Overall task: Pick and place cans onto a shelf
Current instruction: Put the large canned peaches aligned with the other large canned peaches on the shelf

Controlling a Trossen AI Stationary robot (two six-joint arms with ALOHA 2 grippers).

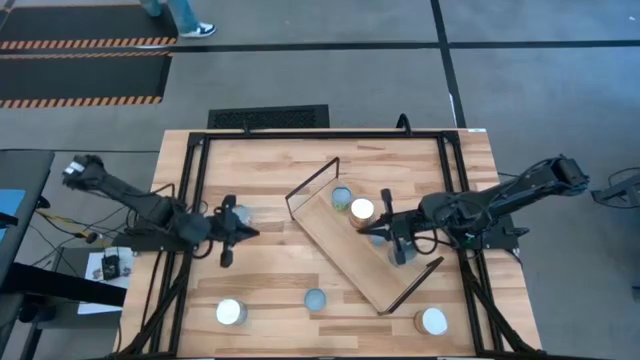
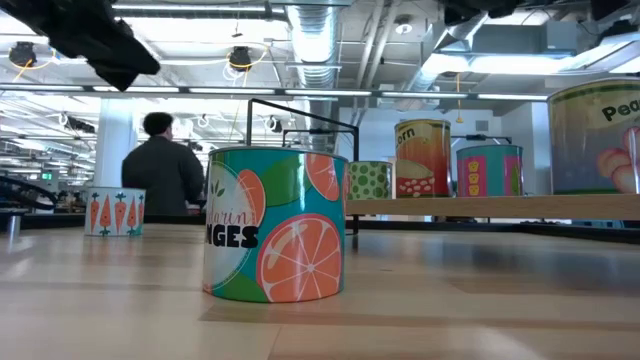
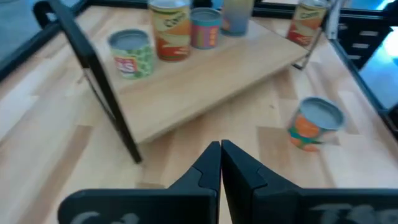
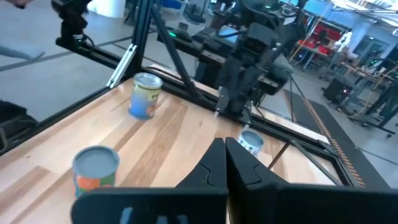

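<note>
Both tools are pressed together and hold nothing. The right tool point(image 1: 385, 225) hangs over the middle of the shelf point(image 1: 330, 245), which lies slantwise across the surface point(image 1: 270, 175), its black wire frames at the far-left and near-right ends. The left tool point(image 1: 240, 232) hovers left of the shelf, above bare wood, with a can close beside its tip that is partly hidden from above.

Cans already stand on the shelf: a green-spotted can point(image 3: 130, 54), a tall corn can point(image 3: 170, 28), a small pink-and-blue can point(image 3: 205, 28), and others beyond them that are blurred. Loose on the surface are an orange-fruit can point(image 3: 315, 123) near the shelf's long edge, a white-topped can point(image 1: 231, 312) at the near left, and another white-topped can point(image 1: 433, 321) at the near right, just outside the shelf's end frame.

Judging by this, the task is about half done and the next pick falls to whichever arm is closest. To do it well, the tool should spread before descending, come down straight over the can's round top, and close around the middle of the body so the can stays upright. On the carry it must clear the wire frame, and the can should be set down in an open gap, apart from its neighbours, so none is knocked over.
</note>
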